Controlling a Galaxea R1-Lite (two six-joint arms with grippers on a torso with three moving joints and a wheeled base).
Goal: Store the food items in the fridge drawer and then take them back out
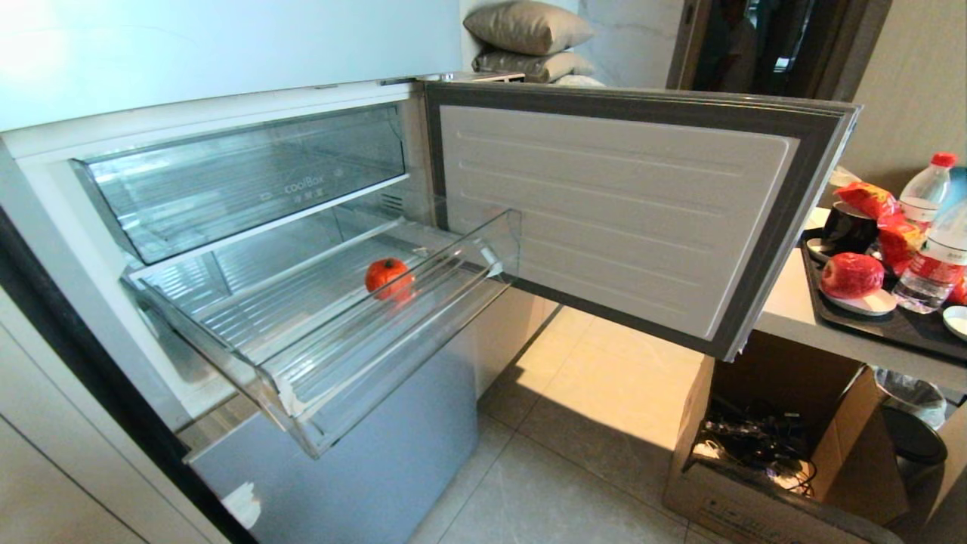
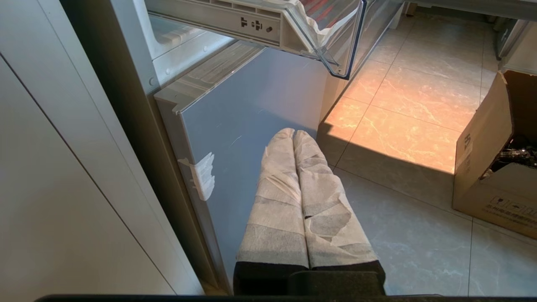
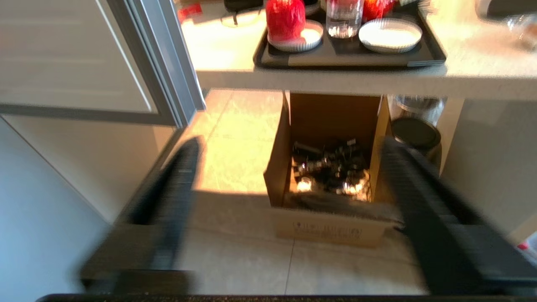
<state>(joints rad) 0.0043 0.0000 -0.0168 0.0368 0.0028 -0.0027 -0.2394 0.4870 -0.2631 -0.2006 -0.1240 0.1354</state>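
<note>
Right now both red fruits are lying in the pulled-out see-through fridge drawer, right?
Not quite. Only one red fruit lies in the pulled-out fridge drawer. The other red fruit sits on a small white dish on the black tray on the counter. The head view shows both.

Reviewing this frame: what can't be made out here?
- Head view: neither arm shows; both lie outside the frame.
- Right wrist view: right gripper and cardboard box contents are smeared by blur.
- Head view: bottles and snack bag overlap; the edge cuts the tray.
</note>
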